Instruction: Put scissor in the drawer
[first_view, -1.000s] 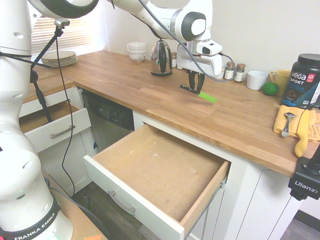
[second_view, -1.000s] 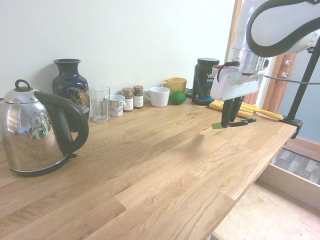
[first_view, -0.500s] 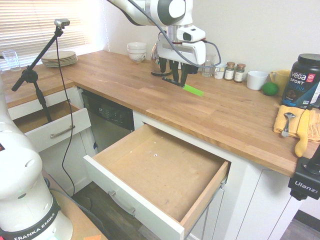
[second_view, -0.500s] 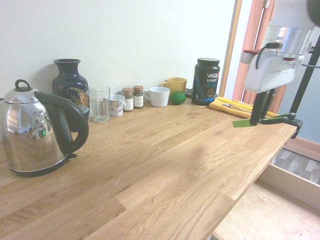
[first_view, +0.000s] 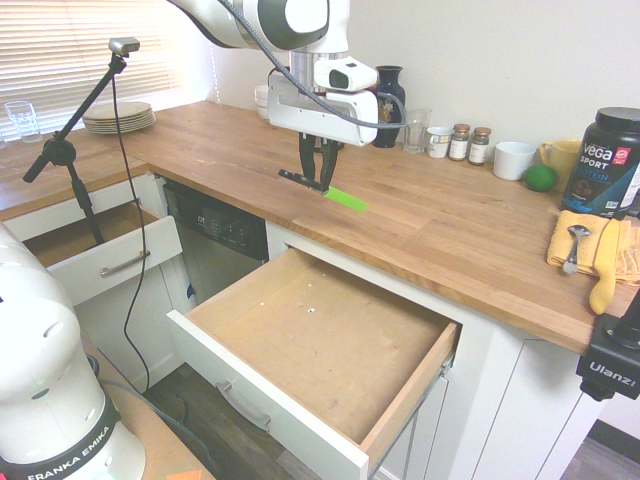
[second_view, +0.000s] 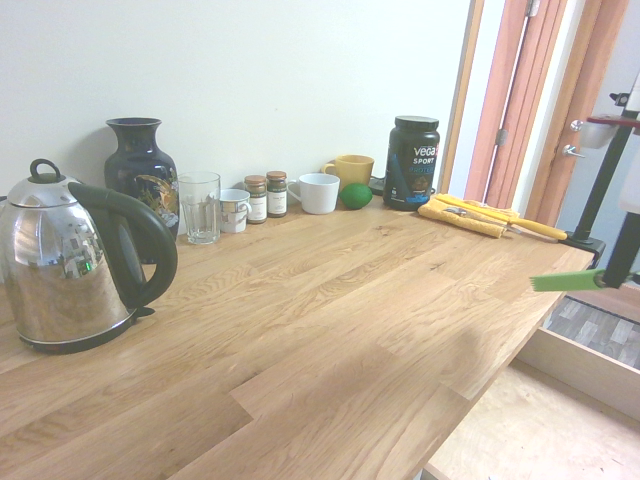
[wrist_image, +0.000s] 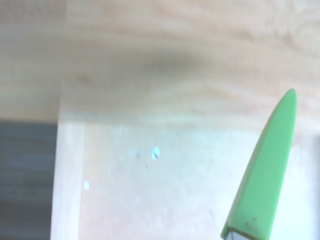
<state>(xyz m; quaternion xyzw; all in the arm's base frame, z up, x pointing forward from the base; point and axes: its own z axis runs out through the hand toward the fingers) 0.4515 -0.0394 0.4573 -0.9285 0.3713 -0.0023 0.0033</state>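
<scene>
My gripper (first_view: 314, 179) is shut on the scissor (first_view: 330, 190), which hangs level above the front edge of the wooden counter. Its lime-green sheath (first_view: 346, 199) points right, its dark handle left. The second exterior view shows the green sheath (second_view: 566, 281) at the far right edge, past the counter's edge. In the wrist view the sheath (wrist_image: 265, 175) lies over the wood below. The drawer (first_view: 300, 385) stands pulled wide open below the gripper, its light-brown bottom (first_view: 320, 340) bare.
A smaller white drawer (first_view: 105, 262) is open at the left. Along the back wall stand a kettle (second_view: 75, 265), vase (second_view: 140, 175), glass (second_view: 200, 207), spice jars (first_view: 470, 143), mugs and a black tub (first_view: 607, 162). A yellow cloth with a spoon (first_view: 590, 250) lies at the right.
The arm has carried the scissor left and toward the counter's front edge, from mid-counter to just above the open drawer's back. The grip has stayed shut.
</scene>
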